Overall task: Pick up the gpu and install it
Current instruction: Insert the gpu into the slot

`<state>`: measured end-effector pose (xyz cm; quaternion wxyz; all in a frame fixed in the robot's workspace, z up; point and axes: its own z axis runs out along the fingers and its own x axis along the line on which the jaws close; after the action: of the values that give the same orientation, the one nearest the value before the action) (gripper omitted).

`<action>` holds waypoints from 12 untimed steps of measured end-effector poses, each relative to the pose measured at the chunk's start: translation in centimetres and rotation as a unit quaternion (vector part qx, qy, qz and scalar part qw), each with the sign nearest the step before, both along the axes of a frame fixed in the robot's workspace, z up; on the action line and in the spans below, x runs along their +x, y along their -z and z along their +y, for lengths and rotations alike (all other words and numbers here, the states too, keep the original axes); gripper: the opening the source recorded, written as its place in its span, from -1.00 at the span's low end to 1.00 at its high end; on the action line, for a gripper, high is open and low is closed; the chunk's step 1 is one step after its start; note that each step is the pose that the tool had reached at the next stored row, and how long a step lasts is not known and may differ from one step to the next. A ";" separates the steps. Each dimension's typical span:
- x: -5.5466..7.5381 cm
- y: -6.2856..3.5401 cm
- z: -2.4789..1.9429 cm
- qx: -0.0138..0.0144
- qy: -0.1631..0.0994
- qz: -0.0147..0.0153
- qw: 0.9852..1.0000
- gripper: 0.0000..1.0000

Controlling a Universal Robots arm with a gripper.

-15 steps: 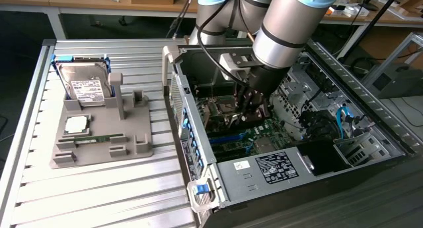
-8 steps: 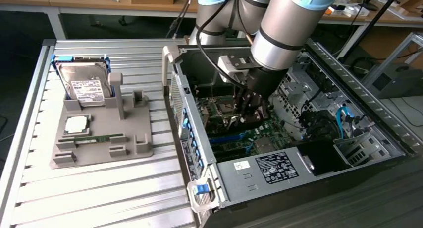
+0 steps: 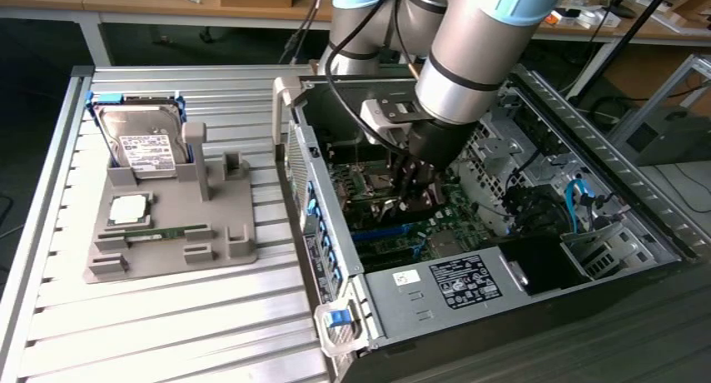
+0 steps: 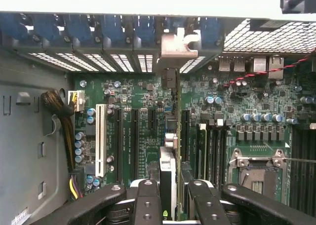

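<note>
While the gripper (image 3: 420, 201) sits deep inside the open PC case (image 3: 384, 308), which takes up the side of the table (image 3: 166, 333) toward the exterior view's right edge, its jaws look clenched on the gpu (image 4: 168, 170). The card is held edge-on just above the mobo (image 4: 143, 111), w/ its silvery bracket (image 4: 177, 45) up by the blue rear slot covers (image 4: 133, 30). It hangs among the black expansion slots (image 4: 134, 146), past the white slot (image 4: 101, 141). Which slot it's over, and whether the edge connector touches yet, I can't tell, bc the card hides it. Risks, as I judge them: a slight tilt or sideways offset puts the connector on a slot wall, and a push then flexes the board or slips the card in the grip. The bracket could also snag the case's rear frame. RAM slots (image 4: 212, 151) and CPU socket (image 4: 256, 178) are near, so a skewed card may scrape them. HDD (image 3: 145, 146) and RAM stick (image 3: 166, 233) rest in the grey fixture (image 3: 228, 241) by the table's opposite edge, well apart.
</note>
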<state>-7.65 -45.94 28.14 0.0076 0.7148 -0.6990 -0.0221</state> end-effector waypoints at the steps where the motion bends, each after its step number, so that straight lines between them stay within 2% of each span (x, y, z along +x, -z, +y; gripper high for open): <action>1: -0.1 0.06 0.00 0.000 0.000 0.000 1.000 -0.47; 7: -0.5 0.43 0.00 0.000 0.000 0.000 1.000 -0.47; 12: -0.5 0.68 0.00 0.000 0.011 0.000 1.000 -0.47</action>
<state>-8.13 -45.95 27.47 0.0076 0.7069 -0.7070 -0.0221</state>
